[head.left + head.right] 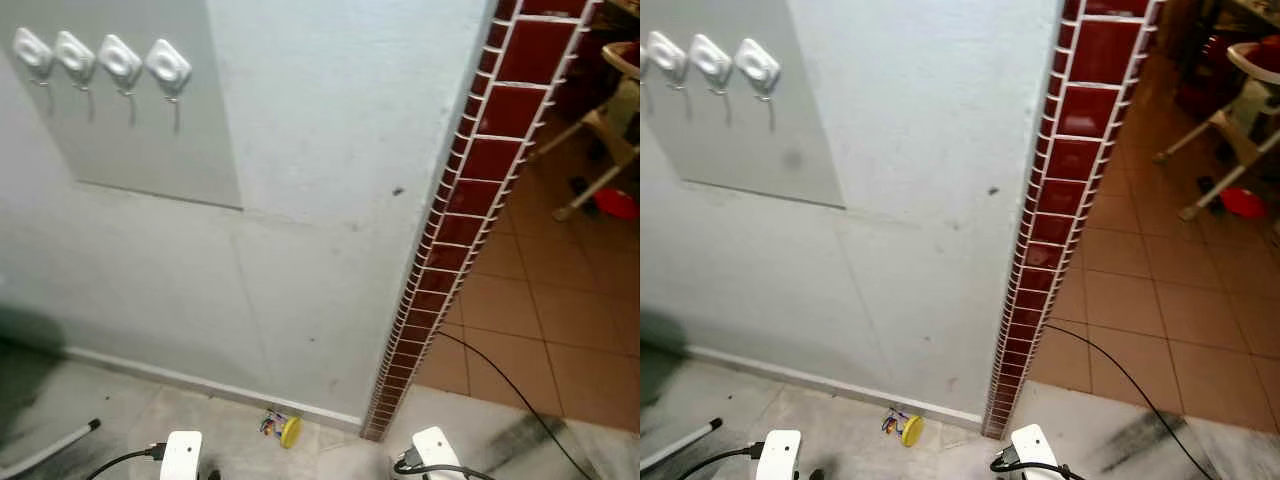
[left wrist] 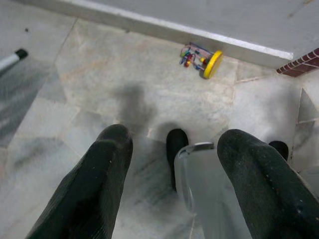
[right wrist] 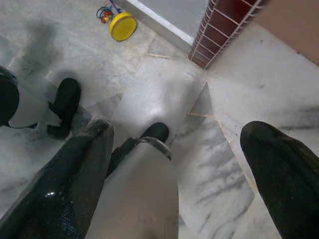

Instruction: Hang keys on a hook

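The keys [image 1: 282, 428], a bunch with a round yellow tag and coloured bits, lie on the floor against the skirting at the foot of the wall; they also show as keys [image 2: 202, 58] and keys [image 3: 117, 22] in the wrist views. Several white hooks [image 1: 168, 68] hang in a row on a grey panel high on the wall at the upper left. My left gripper [image 2: 174, 186] hangs open over the marble floor, short of the keys. My right gripper [image 3: 184, 174] is open too, above the floor, with the keys off to one side.
A column edge of dark red tiles [image 1: 470, 200] ends the wall on the right. Beyond it lies a terracotta tile floor with a black cable [image 1: 510, 385], a chair's legs [image 1: 600, 150] and a red object [image 1: 615, 203]. A white rod with a black tip [image 1: 55, 445] lies at the lower left.
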Tool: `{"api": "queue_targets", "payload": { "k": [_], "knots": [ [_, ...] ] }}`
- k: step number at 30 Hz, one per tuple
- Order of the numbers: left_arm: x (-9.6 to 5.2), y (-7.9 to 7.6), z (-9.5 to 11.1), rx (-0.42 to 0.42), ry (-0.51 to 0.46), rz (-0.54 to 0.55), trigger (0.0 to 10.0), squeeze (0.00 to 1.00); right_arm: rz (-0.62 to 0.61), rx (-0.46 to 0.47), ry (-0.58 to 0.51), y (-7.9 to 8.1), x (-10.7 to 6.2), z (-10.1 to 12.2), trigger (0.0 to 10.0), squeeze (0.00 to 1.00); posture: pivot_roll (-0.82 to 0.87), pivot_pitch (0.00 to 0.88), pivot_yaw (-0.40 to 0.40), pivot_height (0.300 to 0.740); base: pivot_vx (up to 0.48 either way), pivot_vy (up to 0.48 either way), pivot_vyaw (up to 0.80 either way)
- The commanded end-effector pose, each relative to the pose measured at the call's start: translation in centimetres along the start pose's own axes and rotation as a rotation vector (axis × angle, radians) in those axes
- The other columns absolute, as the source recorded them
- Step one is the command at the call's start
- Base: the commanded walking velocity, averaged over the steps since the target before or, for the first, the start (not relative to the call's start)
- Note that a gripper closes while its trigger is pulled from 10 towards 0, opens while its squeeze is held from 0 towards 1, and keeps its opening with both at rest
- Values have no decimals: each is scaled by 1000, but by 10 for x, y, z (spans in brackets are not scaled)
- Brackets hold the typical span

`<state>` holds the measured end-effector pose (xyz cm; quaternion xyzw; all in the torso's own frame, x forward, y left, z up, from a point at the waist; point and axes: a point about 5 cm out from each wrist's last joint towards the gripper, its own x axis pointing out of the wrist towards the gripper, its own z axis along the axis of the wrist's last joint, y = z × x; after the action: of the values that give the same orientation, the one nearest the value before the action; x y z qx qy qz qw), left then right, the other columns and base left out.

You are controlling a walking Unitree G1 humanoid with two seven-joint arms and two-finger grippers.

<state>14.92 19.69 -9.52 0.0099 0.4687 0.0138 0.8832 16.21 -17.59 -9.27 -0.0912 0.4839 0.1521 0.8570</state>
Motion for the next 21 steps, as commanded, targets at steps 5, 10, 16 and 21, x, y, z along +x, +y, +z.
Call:
{"api": "queue_targets", "payload": {
  "k": [5,10,16,21],
  "knots": [
    [-1,0,-3,10,4,6,10000,0,2,-7,-14,2,1,3,10000,0,-68,0,-6,740,0,0,800],
    [0,-1,-2,12,5,6,10000,0,2,-8,-23,2,1,5,10000,0,-69,0,-6,740,0,0,800],
    [0,-1,-1,17,5,1,10000,0,5,-2,-27,2,1,6,10000,0,-72,0,-4,740,0,0,800],
    [0,-2,0,21,2,0,10000,0,5,-8,-24,1,1,5,10000,0,-73,0,-4,740,0,0,800]
  ]
}}
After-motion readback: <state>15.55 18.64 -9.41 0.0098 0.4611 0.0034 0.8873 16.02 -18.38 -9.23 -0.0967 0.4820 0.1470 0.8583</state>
